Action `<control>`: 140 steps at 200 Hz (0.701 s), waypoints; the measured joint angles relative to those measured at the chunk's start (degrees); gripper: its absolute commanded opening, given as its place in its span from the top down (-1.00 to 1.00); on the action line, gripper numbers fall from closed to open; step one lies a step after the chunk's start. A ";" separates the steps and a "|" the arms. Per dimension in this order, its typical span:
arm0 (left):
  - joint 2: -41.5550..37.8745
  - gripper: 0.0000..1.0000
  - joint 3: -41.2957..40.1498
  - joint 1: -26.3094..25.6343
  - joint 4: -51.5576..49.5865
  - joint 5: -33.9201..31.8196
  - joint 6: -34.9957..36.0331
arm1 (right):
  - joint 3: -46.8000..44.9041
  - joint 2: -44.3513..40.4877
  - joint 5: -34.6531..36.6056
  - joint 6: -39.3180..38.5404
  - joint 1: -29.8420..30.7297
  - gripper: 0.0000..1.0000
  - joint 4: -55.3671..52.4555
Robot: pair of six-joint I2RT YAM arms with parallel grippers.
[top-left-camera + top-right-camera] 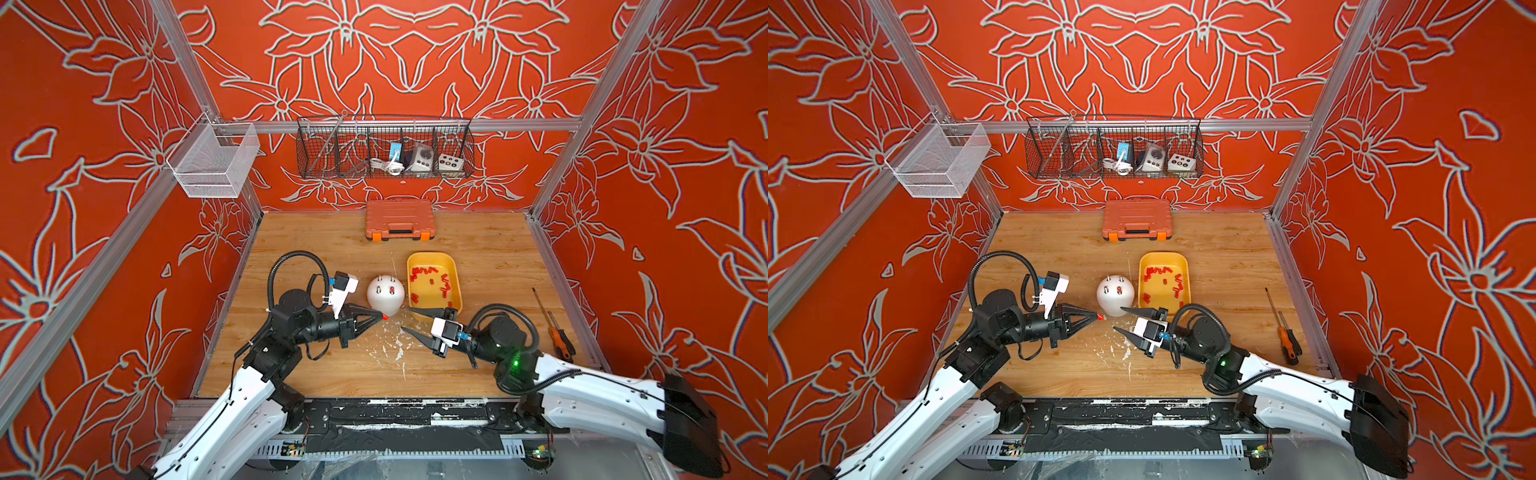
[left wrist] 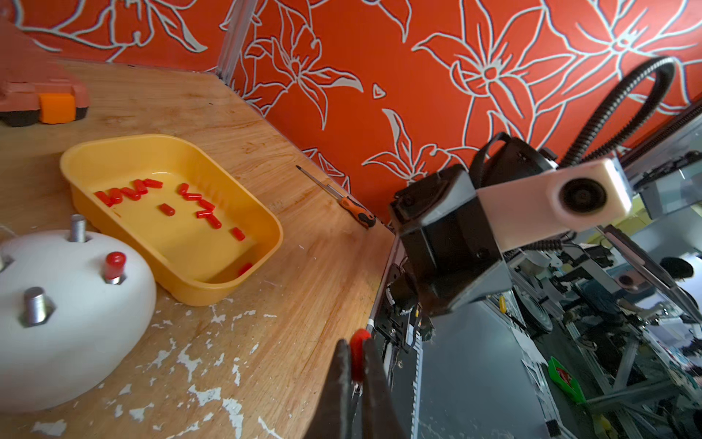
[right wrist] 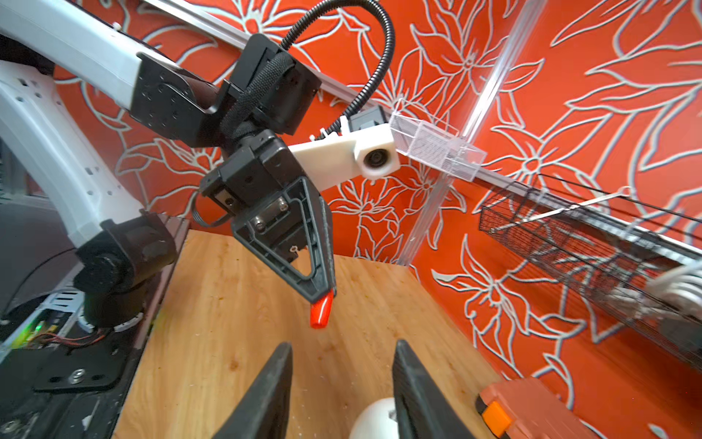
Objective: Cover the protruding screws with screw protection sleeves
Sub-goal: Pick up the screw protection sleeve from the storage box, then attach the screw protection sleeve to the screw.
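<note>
The left end effector (image 1: 1097,316) pinches a red sleeve (image 1: 1101,317) beside the white dome (image 1: 1115,296), facing the spread right end effector (image 1: 1118,318).

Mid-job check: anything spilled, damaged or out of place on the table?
No sleeves spilled; loose ones lie in the yellow tray. Only oddity: white flakes or scuffs scattered on the wooden tabletop near the white dome, like chipped finish.

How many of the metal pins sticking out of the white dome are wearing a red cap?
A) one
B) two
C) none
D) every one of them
A: among the pins on the white dome, only one wears a red cap; the rest in view are bare metal.
</note>
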 measured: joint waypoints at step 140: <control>42.45 1.00 42.07 -2.86 -36.70 -33.70 17.57 | -13.84 -4.92 20.90 -2.62 0.00 -0.39 3.48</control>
